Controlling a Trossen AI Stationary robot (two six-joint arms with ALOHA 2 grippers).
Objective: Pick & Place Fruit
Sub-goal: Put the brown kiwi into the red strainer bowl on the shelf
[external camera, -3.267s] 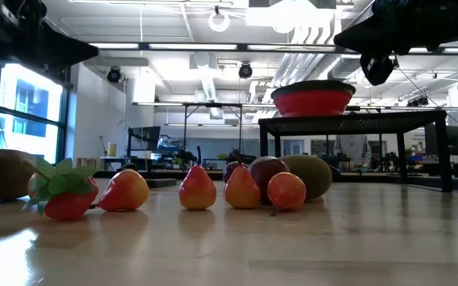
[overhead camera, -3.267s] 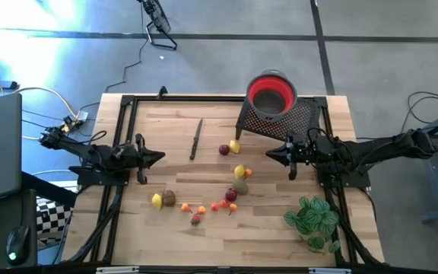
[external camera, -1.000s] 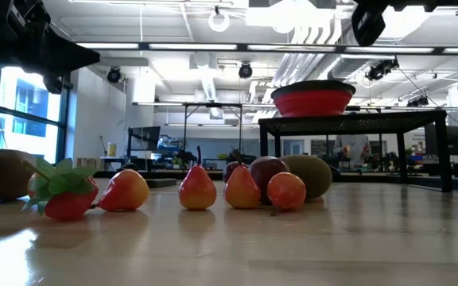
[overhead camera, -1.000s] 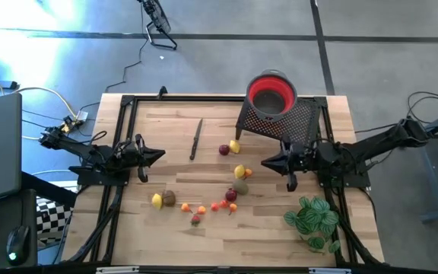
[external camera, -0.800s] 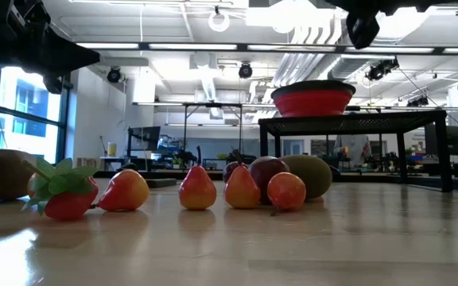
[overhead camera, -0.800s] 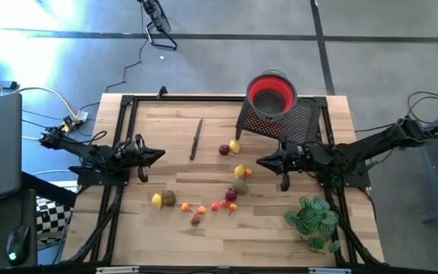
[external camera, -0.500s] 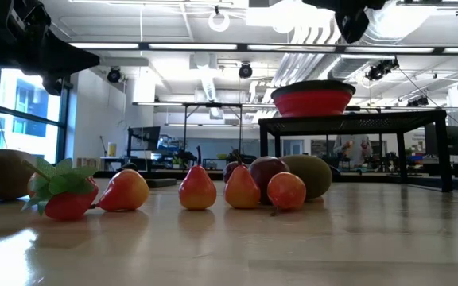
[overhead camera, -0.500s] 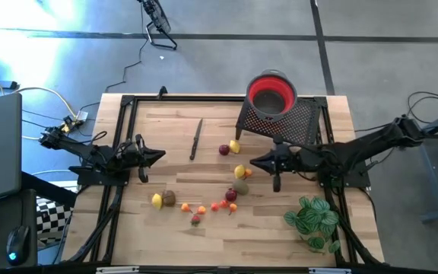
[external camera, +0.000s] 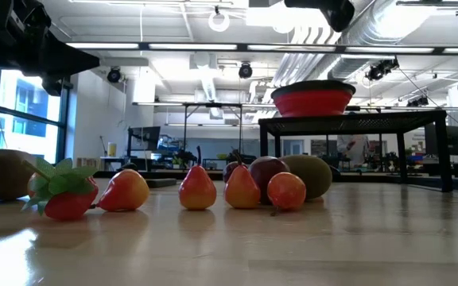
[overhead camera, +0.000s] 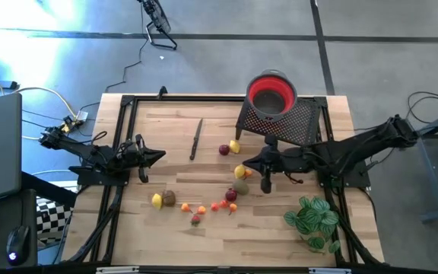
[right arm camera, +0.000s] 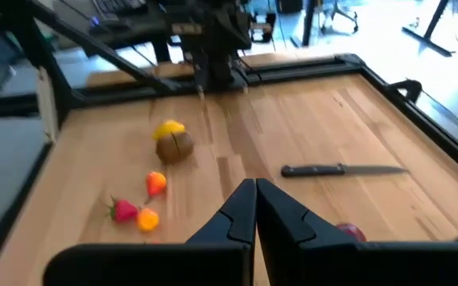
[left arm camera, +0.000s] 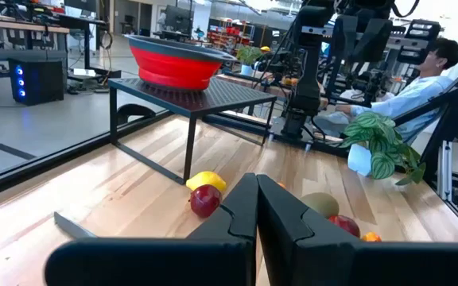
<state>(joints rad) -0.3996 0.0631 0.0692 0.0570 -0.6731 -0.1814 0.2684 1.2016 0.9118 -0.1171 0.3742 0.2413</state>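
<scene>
With the right gripper point(overhead camera: 243, 164) pressed together above the fruit point(overhead camera: 239, 172) clustered mid-table below the red bowl point(overhead camera: 271, 93), pieces could be knocked rolling if lowered unopened; left gripper point(overhead camera: 160, 157) parked closed.

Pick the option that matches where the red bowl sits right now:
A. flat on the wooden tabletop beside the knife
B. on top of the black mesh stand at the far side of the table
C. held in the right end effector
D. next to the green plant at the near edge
B: the red bowl rests on the black mesh stand, raised above the table, as the low view also shows.
</scene>
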